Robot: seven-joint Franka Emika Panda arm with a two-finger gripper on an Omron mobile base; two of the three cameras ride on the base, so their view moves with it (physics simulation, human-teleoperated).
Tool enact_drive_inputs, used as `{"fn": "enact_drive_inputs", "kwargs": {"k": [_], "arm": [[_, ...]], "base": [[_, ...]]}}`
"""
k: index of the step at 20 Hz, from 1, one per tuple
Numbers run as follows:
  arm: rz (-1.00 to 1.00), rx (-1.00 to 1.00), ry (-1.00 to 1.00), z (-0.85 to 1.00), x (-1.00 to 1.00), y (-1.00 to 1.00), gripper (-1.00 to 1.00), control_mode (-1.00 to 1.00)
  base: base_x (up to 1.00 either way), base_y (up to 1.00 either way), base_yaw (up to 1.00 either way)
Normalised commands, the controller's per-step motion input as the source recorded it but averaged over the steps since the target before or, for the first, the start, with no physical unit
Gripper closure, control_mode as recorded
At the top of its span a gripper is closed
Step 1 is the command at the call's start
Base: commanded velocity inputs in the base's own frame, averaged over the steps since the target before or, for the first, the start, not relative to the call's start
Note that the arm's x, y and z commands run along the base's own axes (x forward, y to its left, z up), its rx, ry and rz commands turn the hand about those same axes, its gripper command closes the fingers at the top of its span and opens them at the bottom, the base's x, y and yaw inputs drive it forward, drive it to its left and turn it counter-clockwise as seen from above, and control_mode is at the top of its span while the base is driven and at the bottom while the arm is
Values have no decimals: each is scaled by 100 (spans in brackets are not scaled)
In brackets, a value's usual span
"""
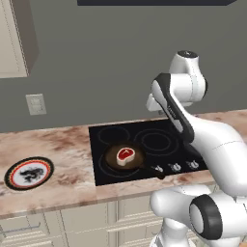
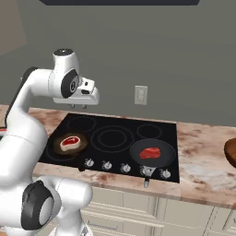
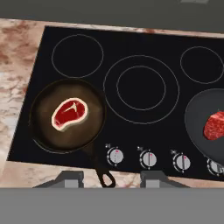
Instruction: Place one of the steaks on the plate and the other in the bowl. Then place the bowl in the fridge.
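Observation:
One steak (image 3: 70,113) lies in a brown long-handled frying pan (image 3: 43,118) on the front left of the black cooktop (image 3: 140,43); it also shows as the steak (image 1: 126,155) and the steak (image 2: 70,141). A second steak (image 2: 150,153), also the steak (image 3: 215,125), lies in a black round pan (image 2: 159,161) at the front right. The plate (image 1: 29,173) rests on the counter left of the cooktop. At the far right edge, part of the bowl (image 2: 231,153) shows. My gripper (image 2: 77,107) hangs open and empty, high above the cooktop's left side; its fingertips (image 3: 70,177) stand apart. The fridge is out of view.
A marble counter (image 1: 62,144) runs along a grey wall with a light switch (image 2: 140,95). Control knobs (image 3: 149,158) line the cooktop's front edge. The brown pan's handle (image 3: 103,173) points toward the front. Cream cabinets (image 1: 87,217) sit below.

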Motion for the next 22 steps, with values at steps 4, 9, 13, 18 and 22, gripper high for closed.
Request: {"fn": "enact_drive_inputs", "kwargs": {"k": [4, 9, 13, 18, 22], "arm": [[-2, 0, 0, -1, 0, 27, -100, -100], [-17, 0, 6, -13, 16, 79, -100, -100], [-51, 0, 33, -43, 37, 86, -100, -100], [-50, 0, 33, -71, 33, 63, -100, -100], [-23, 0, 13, -67, 26, 27, -100, -100]], "base": [[0, 0, 0], [0, 0, 0], [0, 0, 0], [0, 0, 0], [0, 0, 0]]}}
